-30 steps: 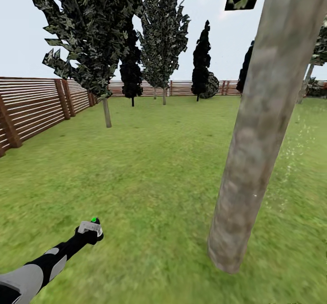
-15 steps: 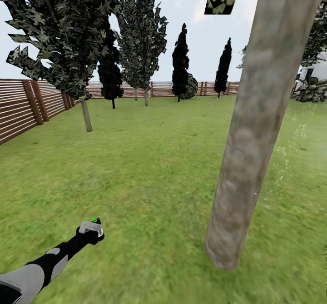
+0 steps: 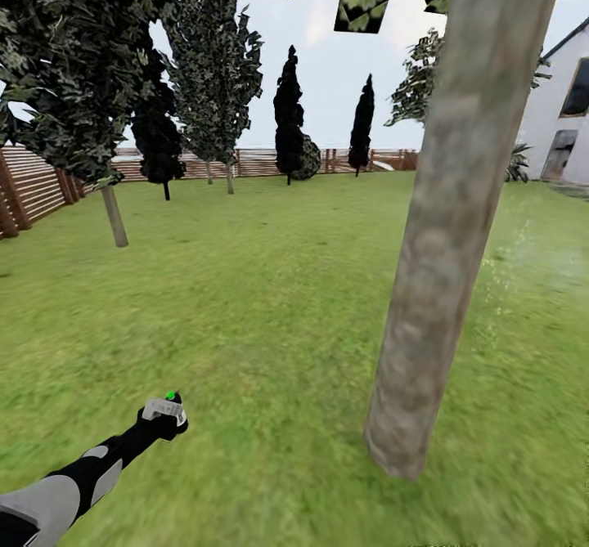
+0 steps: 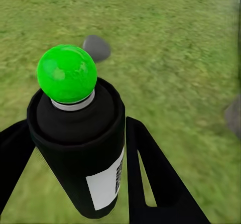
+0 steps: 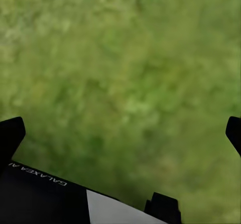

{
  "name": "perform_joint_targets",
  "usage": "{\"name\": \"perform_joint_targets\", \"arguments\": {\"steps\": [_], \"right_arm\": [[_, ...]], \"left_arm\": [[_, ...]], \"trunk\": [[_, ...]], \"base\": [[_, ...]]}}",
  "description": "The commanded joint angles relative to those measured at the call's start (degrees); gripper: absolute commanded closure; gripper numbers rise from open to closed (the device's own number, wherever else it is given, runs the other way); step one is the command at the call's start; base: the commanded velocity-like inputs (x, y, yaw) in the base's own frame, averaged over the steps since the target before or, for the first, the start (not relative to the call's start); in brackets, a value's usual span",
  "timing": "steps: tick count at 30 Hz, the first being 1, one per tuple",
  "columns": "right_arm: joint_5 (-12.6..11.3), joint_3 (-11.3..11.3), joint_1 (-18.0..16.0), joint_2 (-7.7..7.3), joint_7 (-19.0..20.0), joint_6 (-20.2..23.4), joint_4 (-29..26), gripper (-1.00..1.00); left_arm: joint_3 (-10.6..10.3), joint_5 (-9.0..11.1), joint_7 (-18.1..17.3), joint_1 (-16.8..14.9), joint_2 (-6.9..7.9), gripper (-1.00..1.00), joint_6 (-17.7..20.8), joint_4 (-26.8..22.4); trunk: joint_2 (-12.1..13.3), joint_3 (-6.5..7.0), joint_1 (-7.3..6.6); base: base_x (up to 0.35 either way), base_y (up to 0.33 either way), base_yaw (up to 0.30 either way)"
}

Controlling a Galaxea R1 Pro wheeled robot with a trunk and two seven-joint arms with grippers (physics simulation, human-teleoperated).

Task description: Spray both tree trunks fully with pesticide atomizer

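My left gripper [image 4: 75, 184] is clamped around the dark, white-labelled, green-knobbed pesticide atomizer [image 4: 75, 133], low over the lawn, well left of the mottled grey-brown tree trunk [image 3: 442, 228]. Risk: spraying from here misses the bark. My right gripper [image 5: 120, 133] hangs spread, holding nothing.

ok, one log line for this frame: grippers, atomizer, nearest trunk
left gripper: shut on pesticide atomizer, green dot up | right gripper: open over grass | tree trunk: ahead right, atomizer low left of it
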Motion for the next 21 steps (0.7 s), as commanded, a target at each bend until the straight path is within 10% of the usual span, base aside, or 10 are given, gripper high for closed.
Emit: {"name": "perform_joint_targets", "arguments": {"steps": [1,21], "right_arm": [[-0.01,0.01,0.00,0.00,0.00,0.00,0.02,-1.00],[-0.01,0.02,0.00,0.00,0.00,0.00,0.01,-1.00]], "left_arm": [[0.07,0.01,0.06,0.00,0.00,1.00,-0.02,-0.01],[0.07,0.01,0.06,0.00,-0.08,1.00,-0.03,-0.01]], "trunk": [[0.00,0.03,0.00],[0.00,0.57,0.00]], "base": [[0.135,0.345,-0.274],[0.164,0.345,-0.274]]}}
